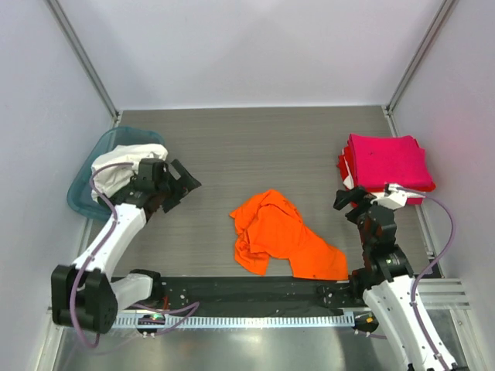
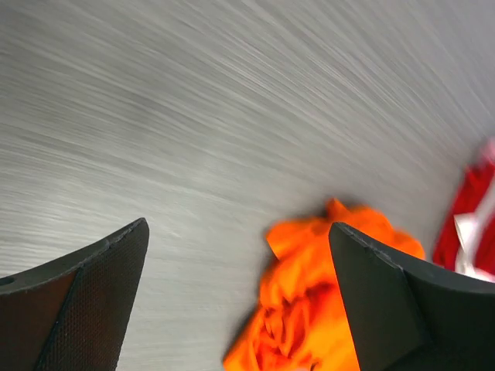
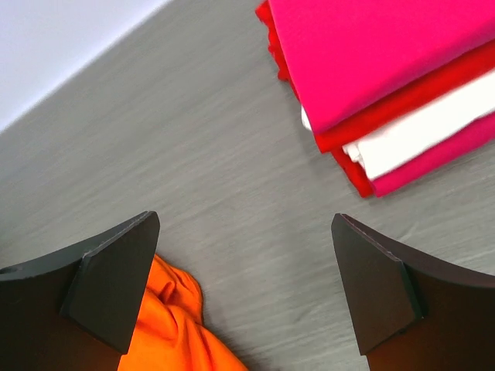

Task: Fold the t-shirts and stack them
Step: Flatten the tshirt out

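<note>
I have my left gripper (image 1: 179, 185) spread wide with nothing between its fingers, hanging over the bare table (image 1: 255, 147). The crumpled orange t-shirt (image 1: 282, 236) lies ahead of it, off toward the finger on the right of its wrist view, well apart from the tool. Just behind this gripper sits the blue bin (image 1: 77, 193), holding a white cloth (image 1: 124, 161).

My right gripper (image 3: 246, 220) is also wide and empty. The orange t-shirt shows beside the finger on the left of its wrist view. The folded stack (image 3: 387, 85) lies ahead and to the right, near but not touching. I read its layers as pink on top, then red, white, pink and red.
</note>
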